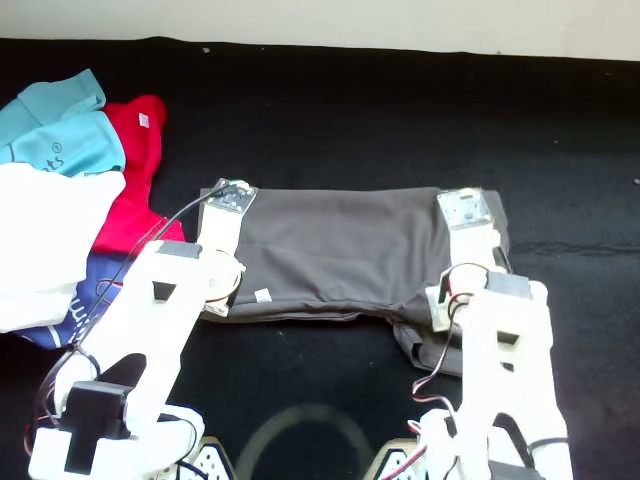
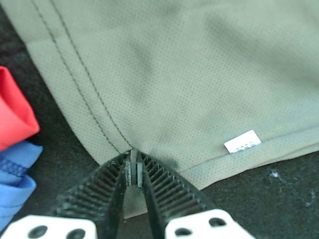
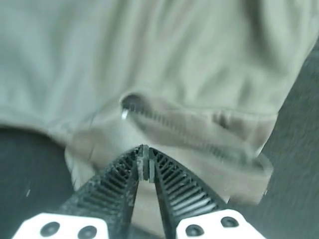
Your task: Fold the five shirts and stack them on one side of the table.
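Grey fine-mesh knit T-shirt (image 1: 340, 250), high view: lies flat mid-frame on the black table cloth (image 1: 350, 90). Left arm (image 1: 165, 300) is over its frame-left edge, right arm (image 1: 500, 330) over its frame-right edge. Heaped at frame left: teal shirt (image 1: 60, 130), red shirt (image 1: 140, 170), white shirt (image 1: 50, 230), blue shirt (image 1: 95, 290). — R.

Handling? — M.

Judged light, limp, no stiffness. It should sag between two holds, so take edges or corners, both sides level. — R.

Left wrist view? — M.

Left gripper (image 2: 133, 172), low centre, pinched tight on the double-stitched hem (image 2: 75, 74). Small white label (image 2: 242, 141) at lower right. Dimpled weave, likely grippy against the ribbed pads (image 2: 164, 184). — R.

Right wrist view? — M.

Right gripper (image 3: 143, 162), low centre, shut and empty just above the same shirt at a bunched stitched fold (image 3: 199, 139). Several layers there, so one could slip out of a pinch. — R.
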`<action>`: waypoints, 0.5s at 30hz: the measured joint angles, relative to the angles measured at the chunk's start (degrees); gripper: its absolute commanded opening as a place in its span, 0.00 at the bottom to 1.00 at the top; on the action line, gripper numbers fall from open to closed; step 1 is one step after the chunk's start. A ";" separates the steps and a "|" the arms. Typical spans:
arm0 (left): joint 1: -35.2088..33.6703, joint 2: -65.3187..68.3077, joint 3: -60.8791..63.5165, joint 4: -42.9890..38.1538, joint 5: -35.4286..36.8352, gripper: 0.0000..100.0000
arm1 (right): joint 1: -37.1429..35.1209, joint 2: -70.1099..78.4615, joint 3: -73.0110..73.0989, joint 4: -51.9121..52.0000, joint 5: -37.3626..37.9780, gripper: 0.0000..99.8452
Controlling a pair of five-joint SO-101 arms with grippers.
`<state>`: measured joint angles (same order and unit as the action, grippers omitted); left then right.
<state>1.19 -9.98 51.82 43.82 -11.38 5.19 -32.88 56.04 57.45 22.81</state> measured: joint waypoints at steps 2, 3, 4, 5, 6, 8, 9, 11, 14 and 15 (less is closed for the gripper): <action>0.00 0.00 0.00 0.00 0.00 0.01 | 0.00 -1.67 0.00 0.62 0.00 0.01; 0.00 0.00 0.00 0.00 0.00 0.01 | 0.00 -2.55 0.00 0.35 0.00 0.01; 0.00 0.00 0.00 0.00 0.00 0.01 | 0.00 -3.43 0.00 -0.62 0.00 0.01; 0.00 0.00 0.00 0.00 0.00 0.01 | 0.00 -4.13 0.00 -1.85 0.00 0.01; 0.00 0.00 0.00 0.00 0.00 0.01 | 0.00 -4.57 0.00 -3.43 0.00 0.01; 0.00 0.00 0.00 0.00 0.00 0.01 | 0.00 -4.75 0.00 -7.12 0.00 0.01; 0.00 0.00 0.00 0.00 0.00 0.01 | -0.26 -4.75 0.00 -8.70 0.00 0.01; 0.00 0.00 0.00 0.00 0.00 0.01 | -1.58 -3.87 0.00 -11.52 0.00 0.01; 0.00 0.00 0.00 0.00 0.00 0.01 | -3.69 0.00 0.00 -15.56 0.00 0.01; 0.00 0.00 0.00 0.00 0.00 0.01 | -4.40 1.76 0.00 -16.62 0.00 0.01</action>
<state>1.19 -9.98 51.82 43.82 -11.38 0.79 -31.12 56.04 40.84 22.81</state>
